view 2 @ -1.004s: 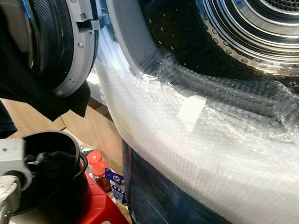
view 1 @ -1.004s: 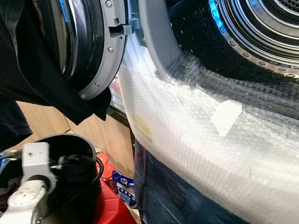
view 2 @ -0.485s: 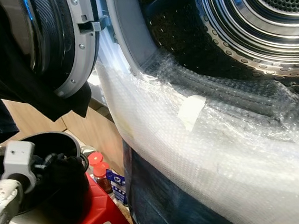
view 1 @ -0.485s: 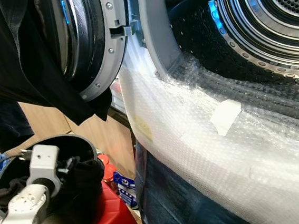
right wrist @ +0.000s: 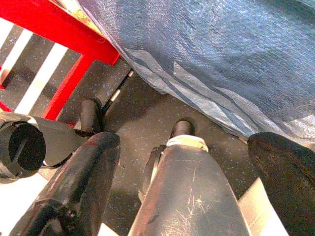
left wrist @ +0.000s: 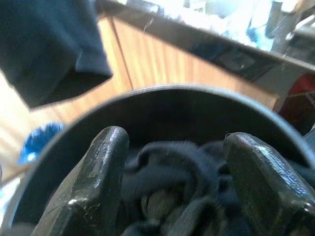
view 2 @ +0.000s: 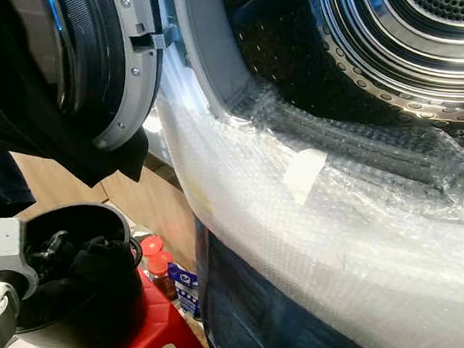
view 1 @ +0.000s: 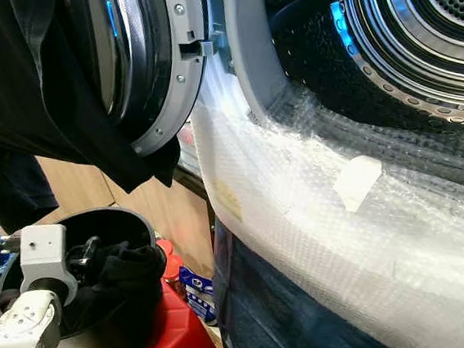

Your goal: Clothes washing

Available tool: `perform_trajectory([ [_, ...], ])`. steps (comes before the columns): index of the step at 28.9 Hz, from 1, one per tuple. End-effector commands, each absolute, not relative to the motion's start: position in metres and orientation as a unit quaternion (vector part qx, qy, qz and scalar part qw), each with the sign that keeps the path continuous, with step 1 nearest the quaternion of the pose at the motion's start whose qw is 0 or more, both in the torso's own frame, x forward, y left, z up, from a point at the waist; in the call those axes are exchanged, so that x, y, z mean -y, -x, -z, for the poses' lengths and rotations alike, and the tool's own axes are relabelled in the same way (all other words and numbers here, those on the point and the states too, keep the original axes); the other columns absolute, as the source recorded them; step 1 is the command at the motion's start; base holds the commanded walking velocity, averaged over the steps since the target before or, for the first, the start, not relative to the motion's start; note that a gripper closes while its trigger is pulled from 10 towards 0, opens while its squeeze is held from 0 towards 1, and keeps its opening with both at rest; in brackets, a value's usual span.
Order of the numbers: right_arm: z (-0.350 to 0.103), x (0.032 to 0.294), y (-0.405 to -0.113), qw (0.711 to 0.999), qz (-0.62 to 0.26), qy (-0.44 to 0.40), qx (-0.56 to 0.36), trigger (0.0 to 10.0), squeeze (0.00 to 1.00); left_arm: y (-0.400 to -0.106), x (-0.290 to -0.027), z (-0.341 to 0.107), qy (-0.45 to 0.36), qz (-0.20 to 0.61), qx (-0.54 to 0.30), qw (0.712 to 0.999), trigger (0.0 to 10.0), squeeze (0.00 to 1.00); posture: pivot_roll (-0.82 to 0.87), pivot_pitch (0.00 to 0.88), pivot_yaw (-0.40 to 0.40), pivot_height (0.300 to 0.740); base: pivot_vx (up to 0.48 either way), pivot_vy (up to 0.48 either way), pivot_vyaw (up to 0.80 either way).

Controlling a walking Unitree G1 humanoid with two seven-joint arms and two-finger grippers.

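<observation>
- The left gripper (left wrist: 172,196) reaches down into the mouth of a dark round bucket (view 1: 133,219), at about 7 o'clock in the head views; its two black fingers (left wrist: 96,182) are spread apart with a wide gap between them.
- Between and just below those fingers lies a heap of dark clothes (left wrist: 172,172); the fingers straddle the cloth, and I cannot tell whether they touch it.
- In the left eye view the same dark clothes (view 1: 128,267) bulge over the bucket's near rim, just beside the left arm's white wrist block (view 1: 42,250).
- The bucket stands on a red stool (view 1: 179,338); at its 3 o'clock sit red-capped bottles (view 2: 154,253) and a small blue-and-white packet (view 1: 200,290).
- Above, at 10 o'clock, the washer door (view 1: 157,60) hangs open, with a black garment (view 1: 27,80) draped over it.
- At 1 o'clock the steel drum (view 1: 424,53) is open; below its mouth the washing machine's front is wrapped in bubble wrap (view 1: 319,207), with a pale tape patch (view 1: 356,179) stuck on it.
- The right gripper (right wrist: 197,191) hangs low with its fingers wide apart, over speckled dark floor (right wrist: 147,110) beside the stool's red leg (right wrist: 74,81).
</observation>
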State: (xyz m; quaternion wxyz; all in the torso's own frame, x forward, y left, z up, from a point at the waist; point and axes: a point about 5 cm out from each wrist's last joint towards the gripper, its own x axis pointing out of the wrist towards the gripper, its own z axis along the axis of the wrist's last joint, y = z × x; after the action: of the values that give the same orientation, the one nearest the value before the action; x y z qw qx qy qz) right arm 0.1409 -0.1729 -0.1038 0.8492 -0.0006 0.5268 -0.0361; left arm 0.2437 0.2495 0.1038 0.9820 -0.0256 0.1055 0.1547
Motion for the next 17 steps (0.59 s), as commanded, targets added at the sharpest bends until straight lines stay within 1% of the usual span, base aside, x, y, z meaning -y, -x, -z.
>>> perform_trajectory([
  [1, 0.106, 0.169, -0.137, 0.845, 0.034, -0.006, -0.534, 10.0, 0.00, -0.243, -0.254, -0.101, 0.040, -0.166, -0.118, 0.978, 10.0, 0.00, 0.14, 0.037, 0.161, 0.740, 0.000, 0.000, 0.00],
  [5, 0.106, 0.169, -0.136, 0.844, 0.035, -0.007, -0.536, 10.0, 0.00, -0.243, -0.252, -0.100, 0.036, -0.161, -0.118, 0.979, 10.0, 0.00, 0.14, 0.044, 0.164, 0.740, 0.000, 0.000, 0.00],
  [11, 0.107, 0.168, -0.133, 0.842, 0.033, -0.008, -0.539, 10.0, 0.00, -0.242, -0.247, -0.092, 0.036, -0.149, -0.142, 0.978, 10.0, 0.00, 0.14, 0.051, 0.160, 0.740, 0.000, 0.000, 0.00],
  [17, 0.107, 0.167, -0.133, 0.841, 0.032, -0.009, -0.540, 10.0, 0.00, -0.245, -0.239, -0.079, 0.057, -0.131, -0.167, 0.975, 10.0, 0.00, 0.14, 0.057, 0.160, 0.740, 0.000, 0.000, 0.00],
])
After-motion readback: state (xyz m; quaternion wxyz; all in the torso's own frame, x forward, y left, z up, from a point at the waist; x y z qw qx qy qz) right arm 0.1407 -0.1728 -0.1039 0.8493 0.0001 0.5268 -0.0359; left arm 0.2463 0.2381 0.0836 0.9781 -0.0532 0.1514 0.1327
